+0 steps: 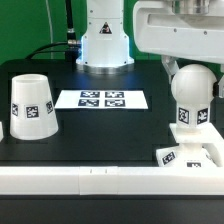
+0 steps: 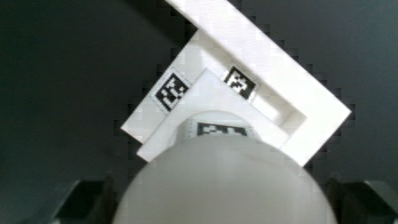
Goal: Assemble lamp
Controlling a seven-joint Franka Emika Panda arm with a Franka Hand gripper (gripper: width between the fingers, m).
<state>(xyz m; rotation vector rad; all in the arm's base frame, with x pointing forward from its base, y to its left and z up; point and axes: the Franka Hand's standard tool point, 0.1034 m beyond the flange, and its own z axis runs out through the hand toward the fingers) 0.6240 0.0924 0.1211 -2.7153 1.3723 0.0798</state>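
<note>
My gripper (image 1: 191,66) is shut on the white ball-shaped bulb (image 1: 192,88) and holds it upright, neck down, at the exterior view's right. The bulb sits in the raised holder of the white base (image 1: 190,156), which lies near the front right edge. The neck and base touch. In the wrist view the bulb (image 2: 214,175) fills the foreground between my fingers (image 2: 80,200), with the tagged base (image 2: 249,95) behind it. The truncated-cone shade (image 1: 33,103) stands upright at the exterior view's left, far from the gripper.
The marker board (image 1: 101,99) lies flat on the black table between the shade and the bulb. The arm's white pedestal (image 1: 105,40) stands at the back. A white rail (image 1: 100,182) runs along the table's front edge.
</note>
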